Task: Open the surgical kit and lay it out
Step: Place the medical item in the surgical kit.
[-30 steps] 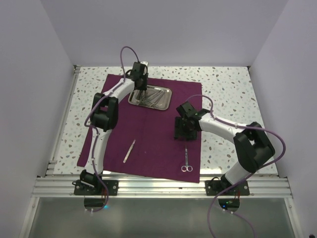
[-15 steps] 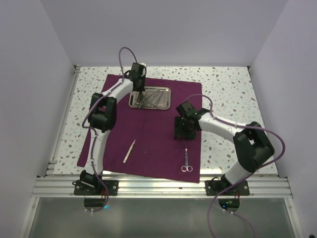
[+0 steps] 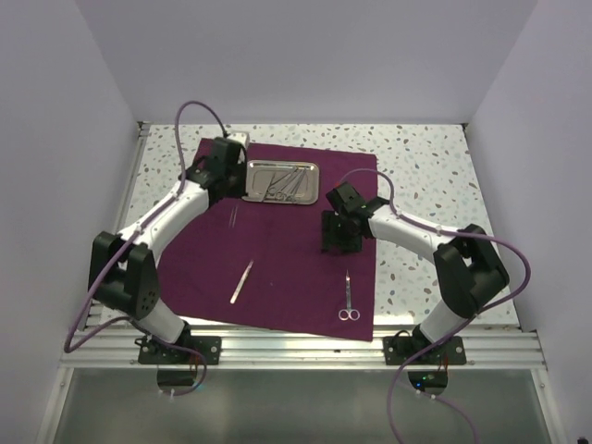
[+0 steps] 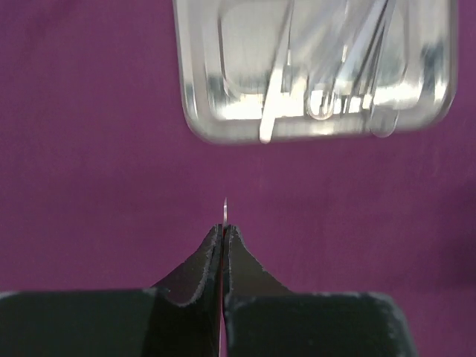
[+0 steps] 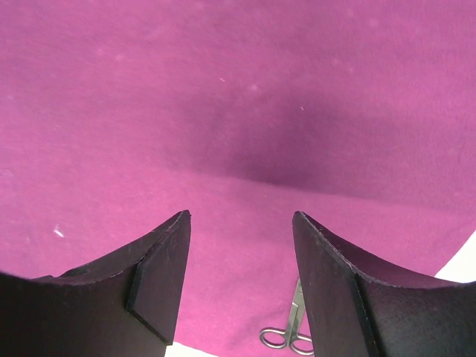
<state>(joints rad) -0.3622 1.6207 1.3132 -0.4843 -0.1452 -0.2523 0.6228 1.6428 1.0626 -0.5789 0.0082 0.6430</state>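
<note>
The dark purple cloth wrap (image 3: 287, 268) lies spread flat on the speckled table. The steel tray (image 3: 252, 166) sits at its far edge with several silver instruments inside. My left gripper (image 3: 229, 196) hangs just left of the tray, shut on slim silver tweezers (image 3: 233, 215). Their thin tip (image 4: 224, 208) pokes out past my left gripper (image 4: 224, 229), with the tray (image 4: 193, 111) beyond it. A scalpel and ring-handled scissors (image 3: 348, 301) lie on the cloth near the front. My right gripper (image 3: 338, 242) hovers open over bare cloth (image 5: 223, 89), holding nothing.
The scissors (image 5: 294, 331) show just in front of my right gripper (image 5: 242, 216). White walls close in the table on three sides. An aluminium rail (image 3: 296, 347) runs along the near edge by the arm bases.
My left gripper has shut on tweezers over the tray and swung left and nearer, off the tray, carrying them. The right gripper has barely moved.
</note>
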